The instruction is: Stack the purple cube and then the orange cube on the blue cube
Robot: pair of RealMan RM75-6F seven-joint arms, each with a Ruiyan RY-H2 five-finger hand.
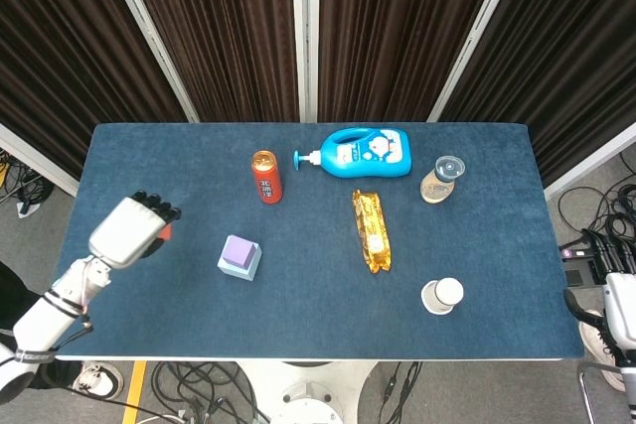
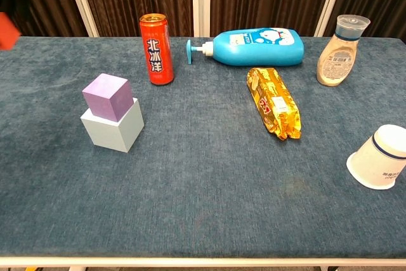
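Left hand (image 1: 127,230), near the table's (image 1: 477,245) left edge, clamps the orange cube (image 2: 6,30). Purple cube (image 2: 106,96) sits on blue cube (image 2: 114,128). Advise centring above the stack, lowering squarely, releasing gently.

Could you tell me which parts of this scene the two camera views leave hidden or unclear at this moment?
- orange cube: only a blurred corner at the chest view's left edge; in the head view the left hand covers nearly all of it.
- Left hand's grip: fingers hidden beneath its back, head view.
- Right hand: outside the chest view; visible at the head view's right edge.
- blue cube: mostly covered by the purple cube, head view.
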